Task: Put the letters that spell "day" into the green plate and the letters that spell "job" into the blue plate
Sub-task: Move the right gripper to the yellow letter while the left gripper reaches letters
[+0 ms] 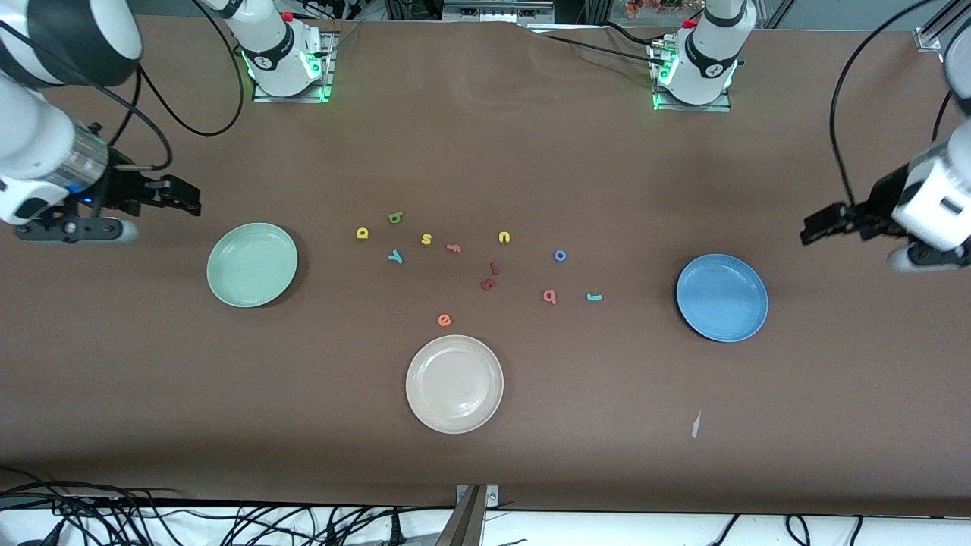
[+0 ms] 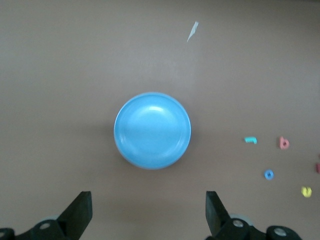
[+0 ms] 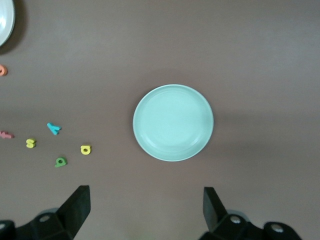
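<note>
The green plate (image 1: 252, 265) (image 3: 173, 122) is bare, and so is the blue plate (image 1: 721, 297) (image 2: 152, 130). Between them lie the yellow "d" (image 1: 362, 233) (image 3: 85, 149), green "a" (image 1: 395, 218) (image 3: 61, 161) and teal "y" (image 1: 395, 257) (image 3: 53, 128). Closer to the blue plate are the blue "o" (image 1: 560, 255) (image 2: 269, 174), pink "b" (image 1: 550, 296) (image 2: 284, 143) and teal "j" (image 1: 594, 297) (image 2: 250, 140). My right gripper (image 1: 186, 200) (image 3: 146, 207) hangs open over the table beside the green plate. My left gripper (image 1: 813, 227) (image 2: 149, 210) hangs open beside the blue plate. Neither holds anything.
A beige plate (image 1: 454, 384) sits nearest the front camera, with an orange "e" (image 1: 444, 320) just past it. A yellow "s" (image 1: 426, 240), yellow "u" (image 1: 504, 237), pink letter (image 1: 454, 248) and two dark red letters (image 1: 490, 277) lie mid-table. A paper scrap (image 1: 695, 425) lies near the front edge.
</note>
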Motion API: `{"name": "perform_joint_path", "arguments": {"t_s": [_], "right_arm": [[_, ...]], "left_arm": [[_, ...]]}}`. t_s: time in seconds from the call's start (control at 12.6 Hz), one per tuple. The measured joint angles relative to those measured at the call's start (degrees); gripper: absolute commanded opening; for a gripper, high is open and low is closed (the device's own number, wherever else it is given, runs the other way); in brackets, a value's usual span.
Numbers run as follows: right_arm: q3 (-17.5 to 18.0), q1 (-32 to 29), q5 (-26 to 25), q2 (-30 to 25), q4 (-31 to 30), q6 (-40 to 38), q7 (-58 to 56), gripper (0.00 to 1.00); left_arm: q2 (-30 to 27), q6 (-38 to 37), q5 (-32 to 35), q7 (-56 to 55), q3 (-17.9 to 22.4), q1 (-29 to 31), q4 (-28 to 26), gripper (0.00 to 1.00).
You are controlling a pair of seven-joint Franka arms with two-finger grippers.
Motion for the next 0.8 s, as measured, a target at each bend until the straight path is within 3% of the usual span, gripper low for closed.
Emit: {"name": "perform_joint_path", "arguments": {"t_s": [0.4, 0.56, 0.8], "right_arm": [[0.5, 8.7, 0.0, 3.8, -3.2, -0.2, 9.4, 1.0], [1.0, 10.2, 0.1, 4.1, -7.3, 2.0, 11.0, 1.0], [2.9, 10.2, 0.1, 4.2, -16.6, 11.6, 13.4, 1.0]], "left_arm": [[11.9, 3.5, 0.0, -0.9, -0.7, -8.7, 2.9, 1.0], [16.0, 9.1, 0.0, -7.7, -1.0, -14.0, 3.1, 1.0], [22.7, 20.0, 0.0, -19.1, -1.0, -21.0, 3.2, 1.0]]}}
